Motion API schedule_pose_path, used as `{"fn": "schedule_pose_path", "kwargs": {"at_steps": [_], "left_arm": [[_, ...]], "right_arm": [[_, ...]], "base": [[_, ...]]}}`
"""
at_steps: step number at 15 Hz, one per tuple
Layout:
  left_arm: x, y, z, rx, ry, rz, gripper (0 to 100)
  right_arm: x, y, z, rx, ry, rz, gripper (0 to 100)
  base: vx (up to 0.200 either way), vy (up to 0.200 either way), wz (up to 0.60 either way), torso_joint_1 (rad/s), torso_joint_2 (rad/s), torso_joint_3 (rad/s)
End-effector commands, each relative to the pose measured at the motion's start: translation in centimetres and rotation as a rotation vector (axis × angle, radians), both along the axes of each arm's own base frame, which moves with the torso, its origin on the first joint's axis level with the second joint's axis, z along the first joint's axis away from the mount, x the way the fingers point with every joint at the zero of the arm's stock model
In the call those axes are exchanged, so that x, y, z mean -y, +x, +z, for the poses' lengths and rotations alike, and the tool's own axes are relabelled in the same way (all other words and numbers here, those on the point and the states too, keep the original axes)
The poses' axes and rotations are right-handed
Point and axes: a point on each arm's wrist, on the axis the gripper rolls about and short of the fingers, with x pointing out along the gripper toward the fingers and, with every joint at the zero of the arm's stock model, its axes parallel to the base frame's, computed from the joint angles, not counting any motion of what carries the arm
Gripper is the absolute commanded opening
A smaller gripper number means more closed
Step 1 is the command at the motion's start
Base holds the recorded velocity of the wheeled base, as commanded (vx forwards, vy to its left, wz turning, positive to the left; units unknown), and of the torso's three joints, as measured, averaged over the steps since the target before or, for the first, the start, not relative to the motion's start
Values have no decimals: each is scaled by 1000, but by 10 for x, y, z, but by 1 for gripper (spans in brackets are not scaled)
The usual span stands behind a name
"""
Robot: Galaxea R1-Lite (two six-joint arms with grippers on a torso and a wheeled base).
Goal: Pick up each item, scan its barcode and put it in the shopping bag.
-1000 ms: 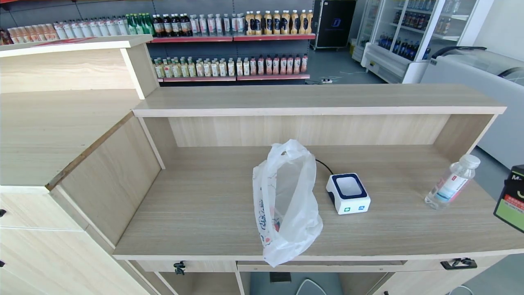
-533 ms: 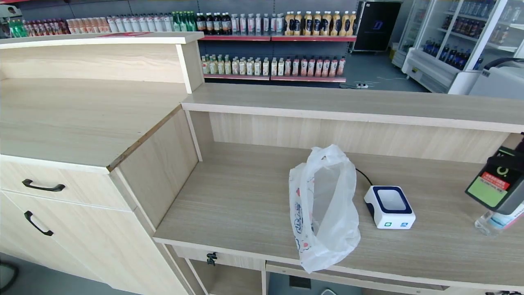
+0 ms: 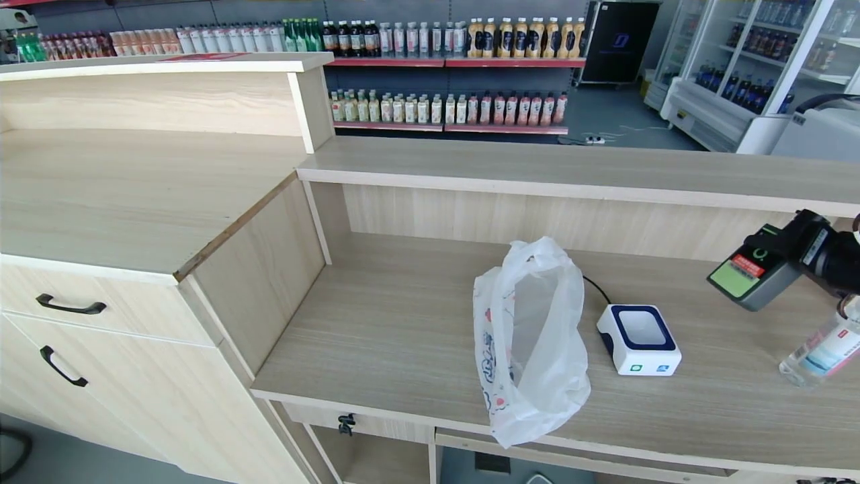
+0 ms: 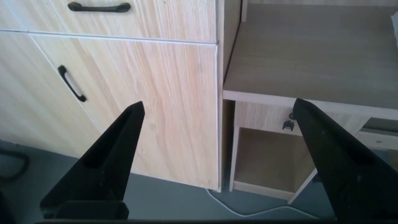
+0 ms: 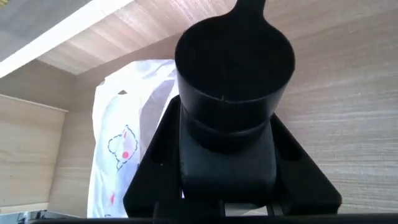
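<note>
Shopping bag (image 3: 531, 336): thin white plastic with a red and blue print. It stands with its mouth open near the front of the surface (image 3: 403, 336), and its bottom sags slightly over the front edge. The right wrist view also catches it (image 5: 118, 149).
Scanner (image 3: 638, 339): a small white box with a dark blue frame around an upward-facing window. It sits on the surface just beside the bag, on the bag's right, and a black cable runs off behind it.
Bottle (image 3: 823, 353): clear plastic with a white label, resting on the surface at the far right, well apart from the bag. Its top is hidden behind the right arm.
Right pincer (image 3: 758, 277): held in the air over the right part of the surface, above the bottle and to the right of the scanner. It is partly closed and has hold of a black object.
Left pincer (image 4: 217, 106): spread wide with nothing in it, held up high in front of the wooden cabinet (image 4: 155, 74), with grey floor beneath.
Cabinet handles (image 3: 70, 308): black, on the drawer fronts to the left of the surface.
Background: shelves of bottled drinks (image 3: 443, 107) along the far wall, and glass-door fridges (image 3: 739, 67) to the right.
</note>
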Motion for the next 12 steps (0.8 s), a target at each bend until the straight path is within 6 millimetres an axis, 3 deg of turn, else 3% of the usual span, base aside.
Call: {"fn": "schedule_pose_path", "kwargs": {"at_steps": [1,5,12], "left_arm": [[0,0,0,0,0,1,100],[0,0,0,0,0,1,100],[0,0,0,0,0,1,100]], "right_arm": [[5,16,-26,-78,38,21,0],[-5,31,-39,-65,72,191,0],[-9,44,-60,-84,21,283,0]], "base": [[0,0,0,0,0,0],[0,0,0,0,0,0],[0,0,0,0,0,0]]}}
